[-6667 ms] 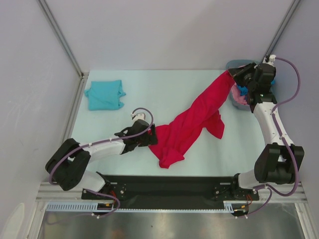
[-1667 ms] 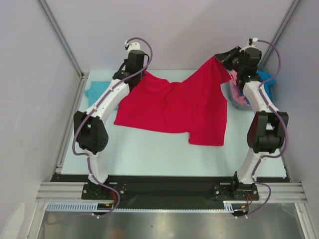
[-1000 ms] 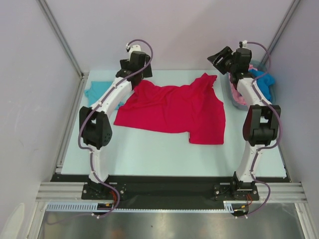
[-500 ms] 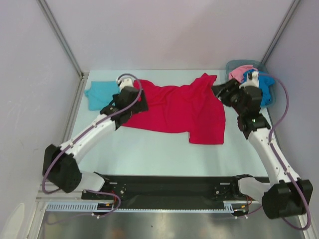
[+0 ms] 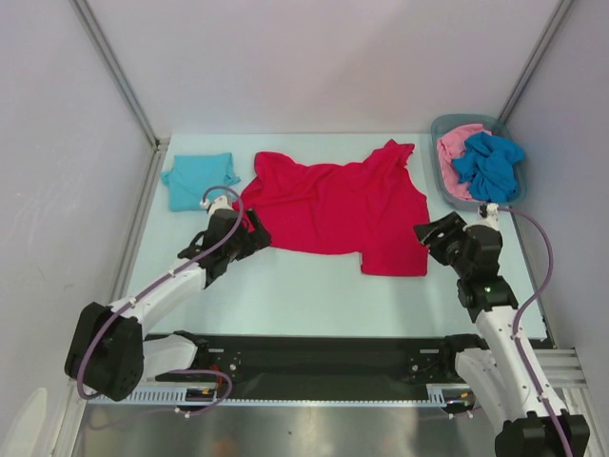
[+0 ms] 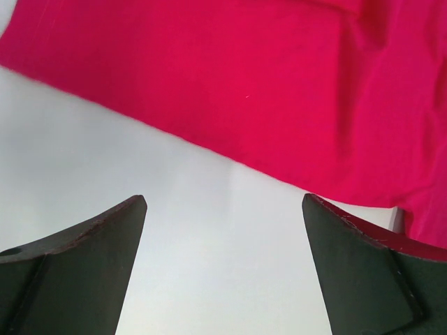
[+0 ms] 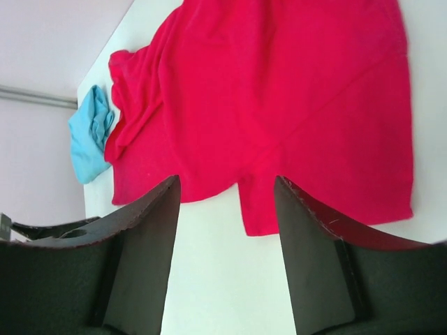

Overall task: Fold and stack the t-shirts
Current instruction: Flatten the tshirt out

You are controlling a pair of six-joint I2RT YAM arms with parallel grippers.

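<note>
A pale blue-green table (image 5: pixel 285 276) sits inside plain lilac-grey walls (image 5: pixel 333 67), with slanting metal posts (image 5: pixel 114 71) at the far corners. The red t-shirt (image 5: pixel 333 205) lies spread on the middle of the table, its collar end toward the right and its far sleeve bunched. A folded teal t-shirt (image 5: pixel 198 181) lies just beside it at the far left. In the far right corner a grey bin (image 5: pixel 440 129) holds a pink t-shirt (image 5: pixel 455 152) and a blue t-shirt (image 5: pixel 488 164).

Half a second ago both arms reached over the red shirt's far corners. They have since drawn back toward the near edge, and the shirt has kept its place. The left fingers (image 6: pixel 84 265) are spread apart and empty over bare table at the shirt's near-left hem. The right fingers (image 7: pixel 328 265) are likewise apart and empty, just off its right edge.
</note>
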